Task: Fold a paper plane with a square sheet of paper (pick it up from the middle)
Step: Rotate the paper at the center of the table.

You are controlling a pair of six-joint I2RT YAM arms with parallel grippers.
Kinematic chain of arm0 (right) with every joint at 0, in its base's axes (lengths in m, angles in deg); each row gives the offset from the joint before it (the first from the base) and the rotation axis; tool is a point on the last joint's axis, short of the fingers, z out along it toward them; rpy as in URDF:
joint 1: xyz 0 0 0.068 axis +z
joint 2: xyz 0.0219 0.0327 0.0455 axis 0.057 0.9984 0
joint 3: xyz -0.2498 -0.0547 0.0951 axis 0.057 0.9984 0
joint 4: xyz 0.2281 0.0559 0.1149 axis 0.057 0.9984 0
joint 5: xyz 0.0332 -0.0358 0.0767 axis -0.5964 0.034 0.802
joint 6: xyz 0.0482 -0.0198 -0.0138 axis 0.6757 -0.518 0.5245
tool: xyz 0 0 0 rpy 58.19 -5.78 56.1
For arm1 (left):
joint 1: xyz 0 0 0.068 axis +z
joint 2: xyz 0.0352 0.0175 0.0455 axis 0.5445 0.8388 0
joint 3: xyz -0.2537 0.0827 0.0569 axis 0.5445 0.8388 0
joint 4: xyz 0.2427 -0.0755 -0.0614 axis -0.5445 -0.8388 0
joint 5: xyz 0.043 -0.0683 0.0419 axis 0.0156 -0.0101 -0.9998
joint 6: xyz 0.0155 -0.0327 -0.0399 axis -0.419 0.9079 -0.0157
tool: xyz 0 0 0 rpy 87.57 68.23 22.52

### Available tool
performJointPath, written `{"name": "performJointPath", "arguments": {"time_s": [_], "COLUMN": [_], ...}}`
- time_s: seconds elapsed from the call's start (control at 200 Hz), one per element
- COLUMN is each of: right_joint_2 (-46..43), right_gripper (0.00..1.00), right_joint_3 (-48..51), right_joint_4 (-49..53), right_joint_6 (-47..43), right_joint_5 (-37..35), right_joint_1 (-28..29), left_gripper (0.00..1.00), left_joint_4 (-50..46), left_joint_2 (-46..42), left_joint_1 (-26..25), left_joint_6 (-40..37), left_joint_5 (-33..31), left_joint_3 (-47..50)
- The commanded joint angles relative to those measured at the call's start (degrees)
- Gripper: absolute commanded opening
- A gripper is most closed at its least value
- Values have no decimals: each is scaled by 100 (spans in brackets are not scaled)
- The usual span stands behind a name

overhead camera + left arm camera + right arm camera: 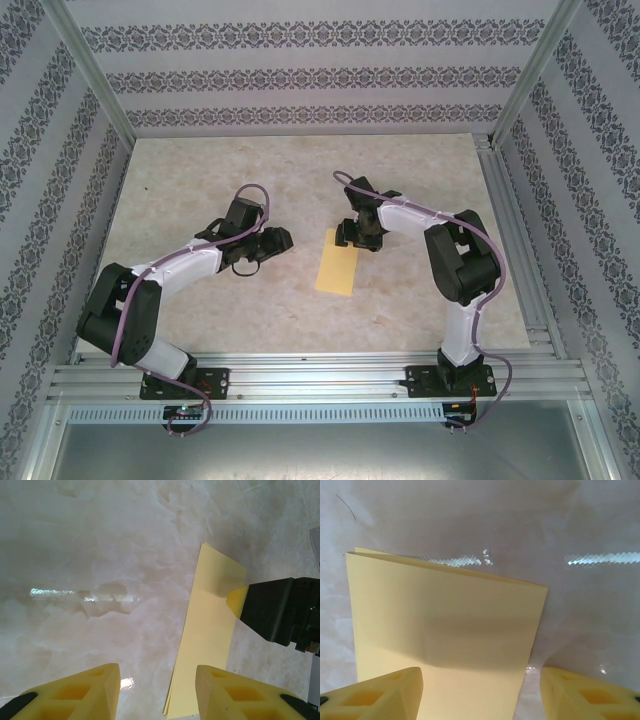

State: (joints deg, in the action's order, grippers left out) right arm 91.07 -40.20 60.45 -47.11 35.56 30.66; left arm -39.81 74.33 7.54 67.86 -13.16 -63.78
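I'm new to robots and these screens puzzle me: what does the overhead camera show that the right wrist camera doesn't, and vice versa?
From above: both arms, the left gripper off to one side, the right gripper at the far end of the yellow paper, and patterned walls. From the right wrist: one corner of the paper shows two layers, so it is folded. Both: the yellow paper lying on the marbled table.

Pale-yellow square sheet of paper (337, 270), folded narrow, flat at table (200, 180) centre.
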Motion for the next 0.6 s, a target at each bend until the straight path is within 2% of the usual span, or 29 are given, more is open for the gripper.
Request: {"name": "performJointPath", "arguments": {"time_s": [0.0, 0.265, 0.39, 0.495, 0.595], "right_joint_2": [175, 130, -191, -806, -1468], "right_gripper": [63, 62, 63, 63, 63], "right_joint_3": [-198, -457, -601, -512, -194], "right_joint_4": [-80, 183, 557, 841, 925], "right_joint_6": [35, -112, -525, -1439, -2909], "right_joint_5": [241, 184, -189, -596, -590], "right_joint_1": [216, 372, 372, 443, 638], "left_gripper": [45, 45, 45, 45, 45], "left_joint_4": [-53, -47, -89, -122, -110], "left_joint_2": [-188, -248, -300, -433, -598], "left_joint_1": [84, 98, 141, 229, 422], "left_joint_6": [-148, -141, -154, -184, -211], "left_joint_5": [-30, -57, -67, -82, -86], "left_joint_3": [62, 117, 134, 230, 410]}}
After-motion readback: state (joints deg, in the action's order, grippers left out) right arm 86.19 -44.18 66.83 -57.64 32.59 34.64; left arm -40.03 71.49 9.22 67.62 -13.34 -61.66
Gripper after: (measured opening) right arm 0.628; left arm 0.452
